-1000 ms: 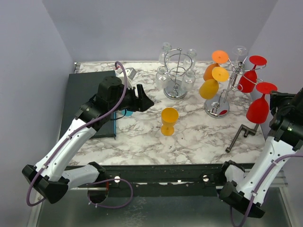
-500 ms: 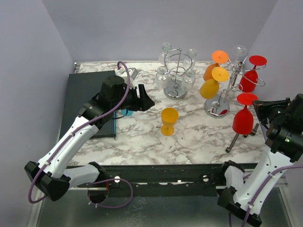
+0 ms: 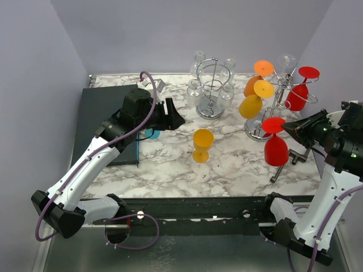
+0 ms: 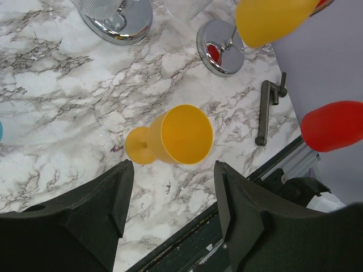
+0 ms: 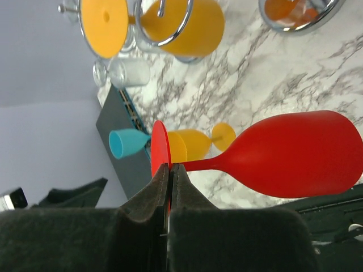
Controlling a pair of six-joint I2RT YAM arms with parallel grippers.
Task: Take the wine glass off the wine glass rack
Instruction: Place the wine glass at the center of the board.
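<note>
My right gripper (image 3: 286,128) is shut on the base disc of a red wine glass (image 3: 275,148), holding it bowl-down above the table, clear of the chrome rack (image 3: 276,96). In the right wrist view the gripper (image 5: 169,168) pinches the red disc edge and the red wine glass's bowl (image 5: 295,153) lies to the right. The rack holds two orange glasses (image 3: 251,105) and one red glass (image 3: 297,96). An orange glass (image 3: 202,145) stands upright mid-table; it shows in the left wrist view (image 4: 177,136). My left gripper (image 3: 177,119) is open and empty above the table left of it, also seen in its own wrist view (image 4: 170,195).
A second chrome rack (image 3: 211,85) with clear glasses stands at the back centre. A dark mat (image 3: 105,116) lies at the left with a blue cup (image 5: 126,143) by it. A metal handle (image 3: 285,163) lies on the table at the right.
My right gripper has carried the red glass left and forward, off the rack's right side to a spot in front of the rack base. The left arm has barely moved.
</note>
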